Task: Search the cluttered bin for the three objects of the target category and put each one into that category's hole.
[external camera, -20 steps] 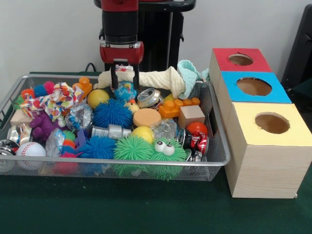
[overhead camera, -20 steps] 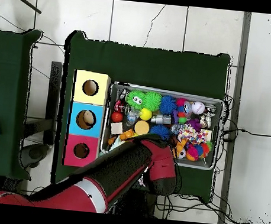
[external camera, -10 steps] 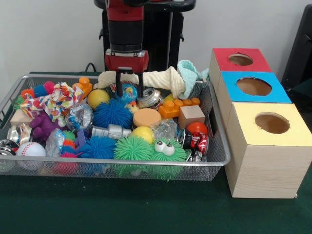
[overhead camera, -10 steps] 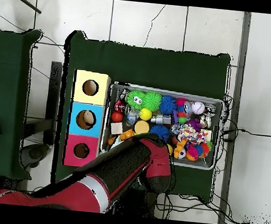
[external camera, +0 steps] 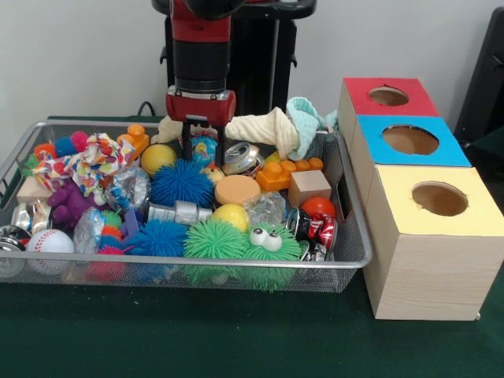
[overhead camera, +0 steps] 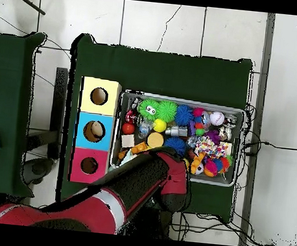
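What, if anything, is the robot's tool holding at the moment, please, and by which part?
It cannot be told: the tool straddles a blue patterned ball at its sides, but contact is unclear.

Three boxes are standing in a row — one red-topped (external camera: pixel 387 96), one blue-topped (external camera: pixel 409 140), one yellow-topped (external camera: pixel 438 201) — each showing one round hole. One wire-mesh bin (external camera: pixel 350 206) is holding four large spiky balls — two blue (external camera: pixel 181 182) (external camera: pixel 160 237), two green (external camera: pixel 215 239) (external camera: pixel 270 241) — one baseball (external camera: pixel 49 241), two wooden blocks (external camera: pixel 308 187) (external camera: pixel 32 190).
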{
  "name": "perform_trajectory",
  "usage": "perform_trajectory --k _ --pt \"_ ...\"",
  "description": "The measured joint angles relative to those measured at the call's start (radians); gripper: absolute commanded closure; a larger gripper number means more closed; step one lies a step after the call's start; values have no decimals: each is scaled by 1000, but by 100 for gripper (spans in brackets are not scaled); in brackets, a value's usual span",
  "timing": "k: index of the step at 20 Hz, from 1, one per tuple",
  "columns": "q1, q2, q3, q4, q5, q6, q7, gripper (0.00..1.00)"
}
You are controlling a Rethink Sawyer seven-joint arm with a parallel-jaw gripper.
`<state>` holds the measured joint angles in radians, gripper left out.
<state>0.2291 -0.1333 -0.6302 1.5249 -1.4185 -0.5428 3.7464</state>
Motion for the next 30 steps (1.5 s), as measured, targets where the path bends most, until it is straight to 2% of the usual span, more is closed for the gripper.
perform_trajectory --k 30 --pt "-15 7 7 -2 10 21 -5 0"
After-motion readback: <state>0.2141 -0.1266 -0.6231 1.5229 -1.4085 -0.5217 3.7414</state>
